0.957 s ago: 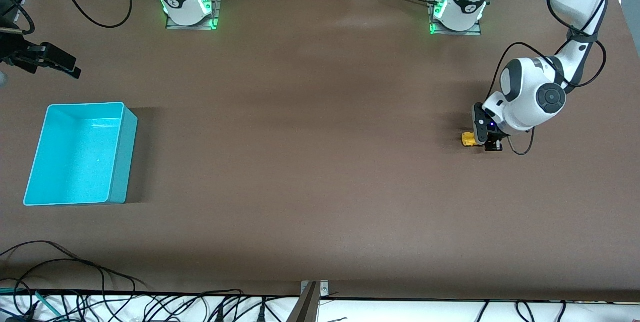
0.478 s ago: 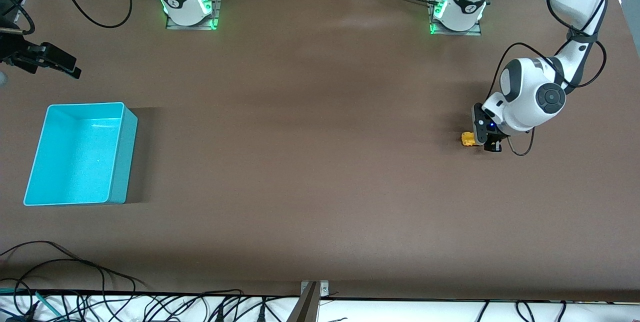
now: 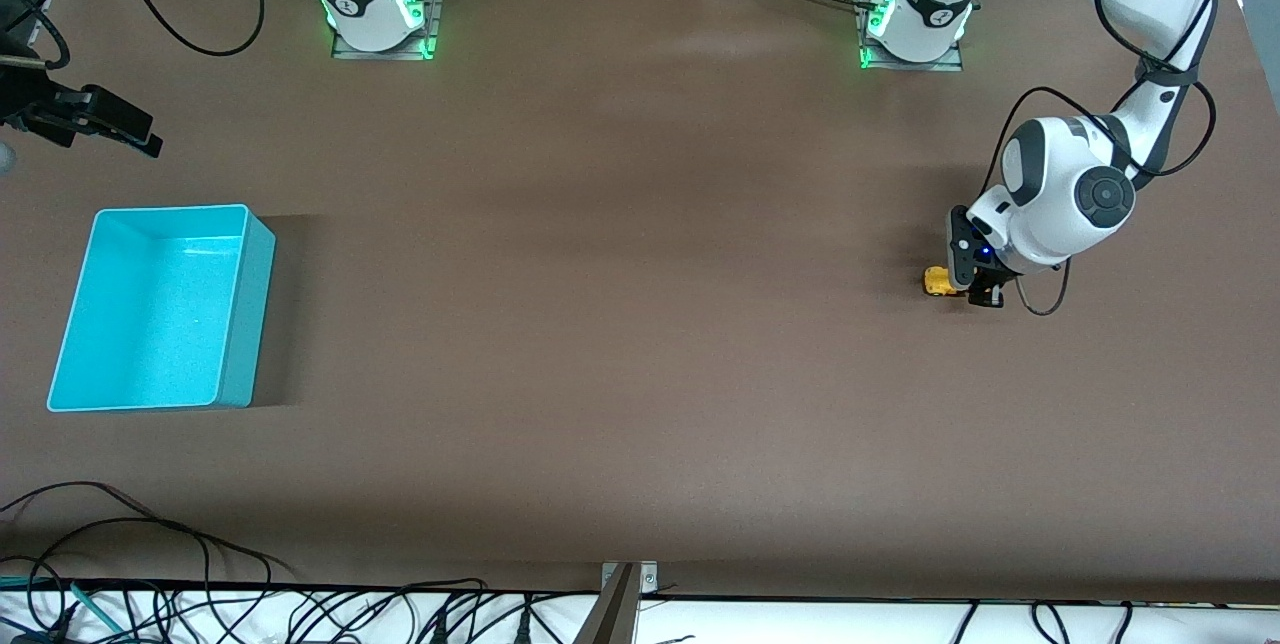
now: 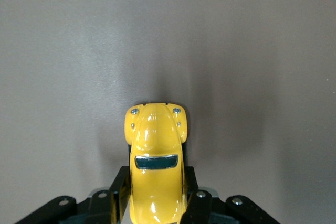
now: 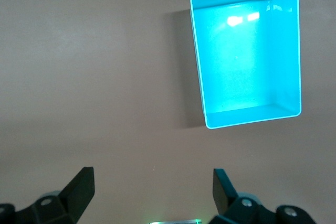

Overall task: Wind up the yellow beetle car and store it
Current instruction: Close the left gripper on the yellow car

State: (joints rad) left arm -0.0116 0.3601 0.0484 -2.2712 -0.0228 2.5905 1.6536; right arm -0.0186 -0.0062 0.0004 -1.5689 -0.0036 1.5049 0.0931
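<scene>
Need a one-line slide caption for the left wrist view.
Left gripper fingers clamp the yellow beetle car on the brown table.

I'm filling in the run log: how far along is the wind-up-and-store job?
Early. Done: the left gripper is shut on the yellow beetle car, which sits on the table. In hand: the wind-up stage, presumably. Left: storing; the turquoise bin holds nothing. The right gripper waits open above the table beside the bin.
</scene>
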